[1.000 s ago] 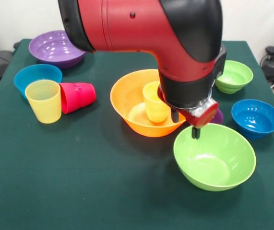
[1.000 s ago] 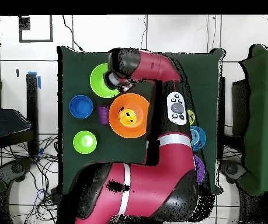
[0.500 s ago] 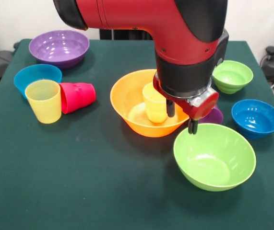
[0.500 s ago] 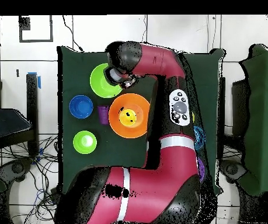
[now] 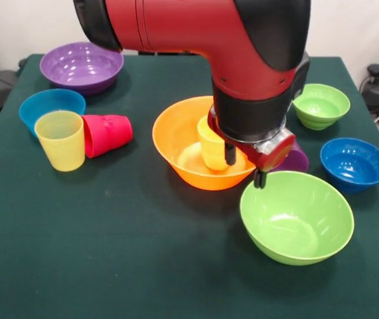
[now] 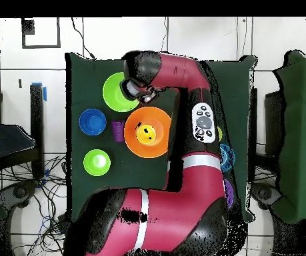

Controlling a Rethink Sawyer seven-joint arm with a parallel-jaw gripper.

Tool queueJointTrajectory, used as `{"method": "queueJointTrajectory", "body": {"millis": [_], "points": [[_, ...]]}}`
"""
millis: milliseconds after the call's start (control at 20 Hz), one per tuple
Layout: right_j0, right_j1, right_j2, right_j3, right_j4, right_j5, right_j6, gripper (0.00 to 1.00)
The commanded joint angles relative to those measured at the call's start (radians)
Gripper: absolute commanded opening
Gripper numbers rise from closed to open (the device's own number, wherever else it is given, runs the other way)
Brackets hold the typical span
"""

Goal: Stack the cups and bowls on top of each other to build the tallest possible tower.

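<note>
Standing upright inside the large orange bowl [image 5: 199, 143], the yellow-orange cup [image 5: 212, 143] is all the tower amounts to so far; every other piece lies loose on the green table [image 5: 109, 252]. Taking the orange bowl as the landmark: the large lime green bowl [image 5: 297, 216] sits just beside it toward the camera and to the picture's right, the rims close, though whether they touch I cannot tell. The purple cup [image 5: 294, 159] lies just beyond that side of the orange bowl, mostly hidden by the arm. Further out that way are a blue bowl [image 5: 354, 163] and the small lime green bowl [image 5: 320, 105]. On the opposite side, well apart, the red-pink cup [image 5: 106, 134] lies on its side, touching the upright pale yellow cup [image 5: 60, 139], with the other blue bowl [image 5: 50, 106] behind them and the large purple bowl [image 5: 81, 66] furthest off.

The gripper [image 5: 244, 166] hangs over the gap between the orange bowl and the large lime green bowl, its two dark fingers spread apart and holding nothing. One finger [image 5: 229, 153] is above the orange bowl's near rim, close to the cup; the other is near the lime green bowl's rim.

The risks, as I judge them, come from that crowding. A sideways move could knock the cup over inside the bowl or drag the orange bowl. Descending here could catch a rim and tip or skid a glossy bowl. Closing on a thin, slick bowl wall may also slip.
</note>
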Motion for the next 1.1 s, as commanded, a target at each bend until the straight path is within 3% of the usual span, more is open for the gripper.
{"method": "queueJointTrajectory", "body": {"millis": [50, 300, 650, 850, 1100], "points": [[-0.021, 0.059, 0.061, -0.011, -0.116, -0.096, -0.272, 1.0], [-0.061, 0.083, 0.117, -0.042, -0.148, -0.108, -0.397, 1.0], [-0.074, 0.082, 0.138, -0.014, -0.141, -0.145, -0.391, 1.0], [-0.079, 0.064, 0.147, 0.018, -0.111, -0.151, -0.381, 1.0], [-0.145, -0.026, 0.223, 0.151, -0.034, -0.158, -0.439, 1.0]]}}
